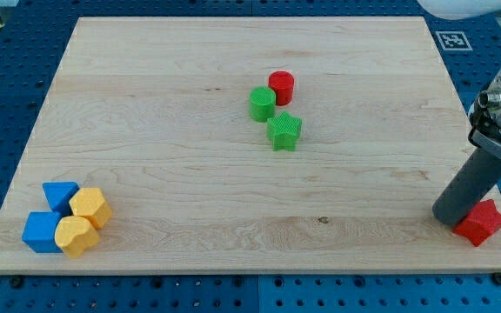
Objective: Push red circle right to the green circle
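Red circle (pixel 281 88) sits near the board's centre, toward the view's top, touching the green circle (pixel 262 104) at its upper-right side. Green star (pixel 283 131) lies just below the pair, close to the green circle; whether they touch cannot be told.

My tip (pixel 452 217) rests at the view's lower right corner of the wooden board (pixel 190 174), against the left side of a red star-like block (pixel 481 223); its exact shape is hard to make out, partly covered by the rod. Tip is well apart from the red circle, with open board between them. No fingers on this rig: only the plain rod, holding nothing.

Lower left corner: a cluster of four touching blocks. Blue triangle-like block (pixel 60 196), blue cube (pixel 41 232), yellow hexagon (pixel 90 207), yellow heart-shaped block (pixel 76 236).

Rod's upper part is cut off by the view's right edge. Blue pegboard (pixel 7 87) surrounds the board; a fiducial tag (pixel 451 39) shows at upper right.
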